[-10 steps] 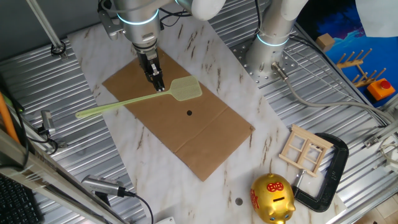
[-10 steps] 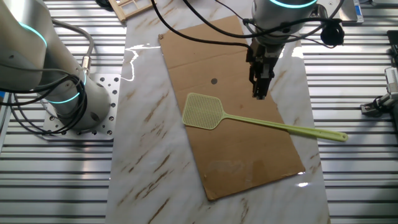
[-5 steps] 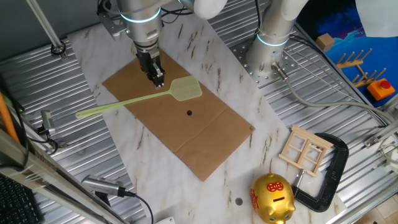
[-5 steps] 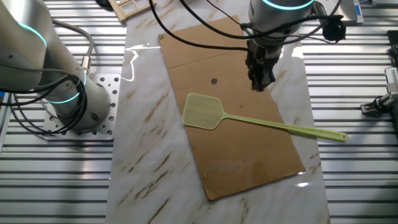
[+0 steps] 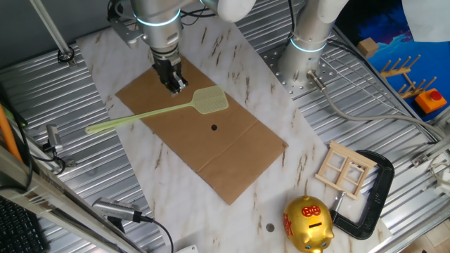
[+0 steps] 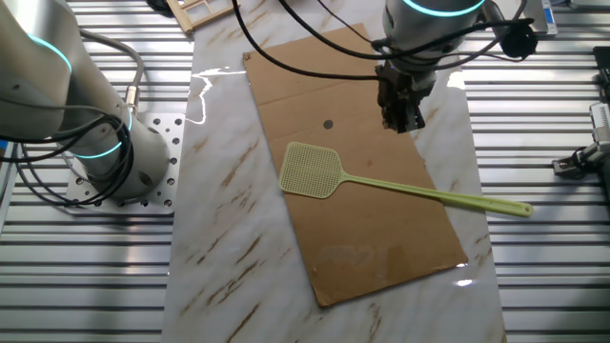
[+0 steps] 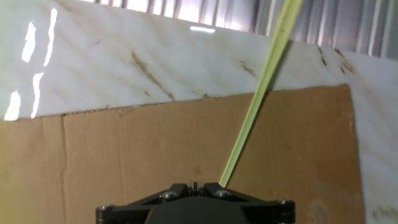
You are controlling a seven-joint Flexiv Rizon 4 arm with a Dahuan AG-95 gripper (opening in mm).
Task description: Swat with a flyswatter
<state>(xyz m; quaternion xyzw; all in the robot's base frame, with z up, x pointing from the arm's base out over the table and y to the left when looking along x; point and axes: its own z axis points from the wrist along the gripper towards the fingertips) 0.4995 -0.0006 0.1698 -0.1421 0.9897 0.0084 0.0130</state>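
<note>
Gripper: hanging empty above the cardboard, fingers seemingly pressed together. Flyswatter: lying flat beside it (untouched). Risk: hovering off-line, fingers are missing the thin handle.

One fixed view looked down steeply from one side of the counter; the other fixed view faced it from the opposite side. Both shared the cardboard sheet. The hand view sat close above that cardboard, pointing downward.

flyswatter: plastic, likely | cardboard sheet: matt | table: glossy marble
</note>
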